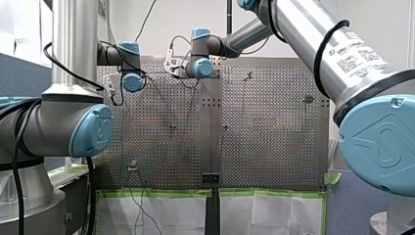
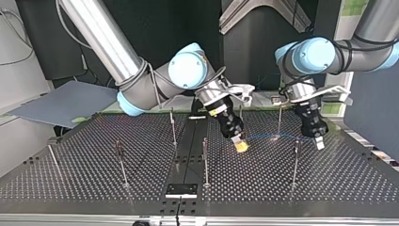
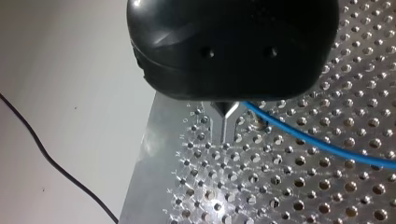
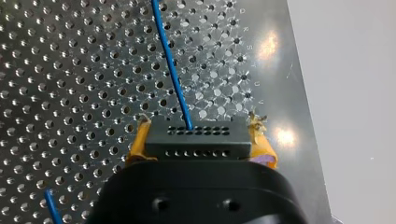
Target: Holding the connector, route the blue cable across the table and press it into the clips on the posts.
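My right gripper [image 4: 201,125] is shown closed on the connector [image 4: 194,140], a black block with rows of small holes, which is clamped between the yellow pads [image 4: 138,142] at its two ends. The blue cable [image 4: 170,70] is seen to leave the middle of the connector and to run straight ahead over the perforated table [image 4: 70,93]; a second short stretch of blue is visible beside the gripper body. My left gripper [image 3: 227,123] is black, and its metal fingers [image 3: 228,133] are drawn together to a narrow tip. The cable issues from beside their root and is led away low over the table, so it is read as pinched there, though the contact itself is hidden by the gripper body. A thin black wire [image 3: 46,154] is seen on the pale surface beyond the table's edge. In the top view both grippers are held low over the table, well apart. The cable is stretched between them, from the yellow pads at the right gripper towards the left gripper, past the foot of one post [image 2: 279,120]. Whether it touches that post cannot be told. Further posts, such as the one nearer the camera [image 2: 295,165], are seen standing upright apart from the cable.
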Available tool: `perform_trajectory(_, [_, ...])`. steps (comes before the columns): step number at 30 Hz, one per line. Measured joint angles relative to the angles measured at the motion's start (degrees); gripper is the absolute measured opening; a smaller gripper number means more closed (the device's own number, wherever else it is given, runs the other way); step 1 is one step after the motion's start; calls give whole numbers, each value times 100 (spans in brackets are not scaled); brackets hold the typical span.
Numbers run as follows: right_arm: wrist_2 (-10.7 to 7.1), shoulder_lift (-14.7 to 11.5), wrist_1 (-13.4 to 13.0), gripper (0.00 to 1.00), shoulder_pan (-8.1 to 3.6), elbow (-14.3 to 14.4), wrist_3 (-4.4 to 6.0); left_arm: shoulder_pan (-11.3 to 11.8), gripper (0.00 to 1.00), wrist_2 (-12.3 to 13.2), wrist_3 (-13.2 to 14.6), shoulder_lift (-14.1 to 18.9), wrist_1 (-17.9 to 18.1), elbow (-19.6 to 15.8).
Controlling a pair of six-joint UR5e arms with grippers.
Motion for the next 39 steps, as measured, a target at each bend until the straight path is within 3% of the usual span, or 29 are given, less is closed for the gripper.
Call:
perform_trajectory(14, [-32, 14, -43, 0, -107, -19, 0, 221, 0, 455, -246, -590, 450, 351])
perform_trajectory(25, [-59, 20, -51, 0, -200, -163, 0, 391, 0, 638, -353, -640, 542, 405])
perform_trajectory(36, [-51, 22, -46, 0, -222, -173, -1, 408, 0, 674, -658, -642, 357, 401])
perform_trajectory(38, [-47, 23, -44, 0, -222, -173, -4, 410, 15, 741, -707, -640, 321, 399])
perform_trajectory(39, [-46, 23, -42, 0, -222, -173, -6, 411, 15, 773, -734, -638, 297, 399])
